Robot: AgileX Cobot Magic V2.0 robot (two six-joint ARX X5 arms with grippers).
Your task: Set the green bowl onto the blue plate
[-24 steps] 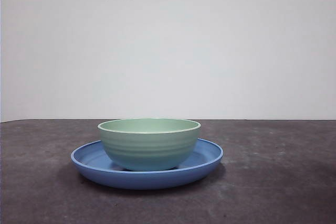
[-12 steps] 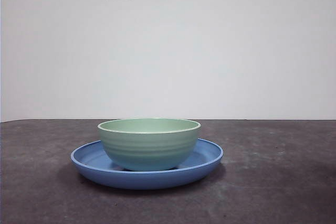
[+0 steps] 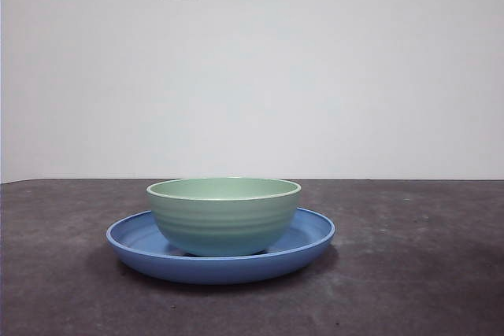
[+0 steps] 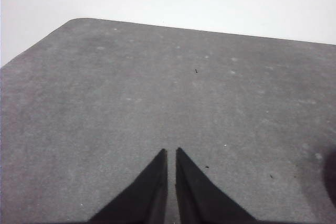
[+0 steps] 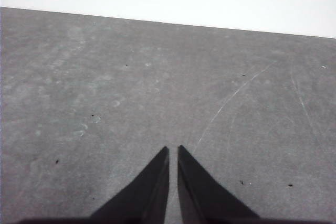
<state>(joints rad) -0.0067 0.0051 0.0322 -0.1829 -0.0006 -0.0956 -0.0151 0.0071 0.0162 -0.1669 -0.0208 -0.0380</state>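
The green bowl point(image 3: 224, 216) sits upright inside the blue plate point(image 3: 130, 243), its base on the plate's floor and roughly centred, with the plate's rim showing on both sides of it. I judge the placing step done; nothing in the front view touches either piece.

My left gripper point(image 4: 170, 153) has its jaws drawn together to a thin slit, grasping nothing, and ahead of them lies only bare grey bench point(image 4: 157, 93). My right gripper point(image 5: 172, 150) is the same: jaws clenched almost tip to tip, empty, over bare bench with a few pale scratches. Neither bowl nor plate lies between or ahead of either pair of jaws, so both are well apart from the pieces, and neither arm shows in the front view.

What is left, I think, is only to hold both arms off and away, so no stray move nudges the bowl off its seat on the plate.
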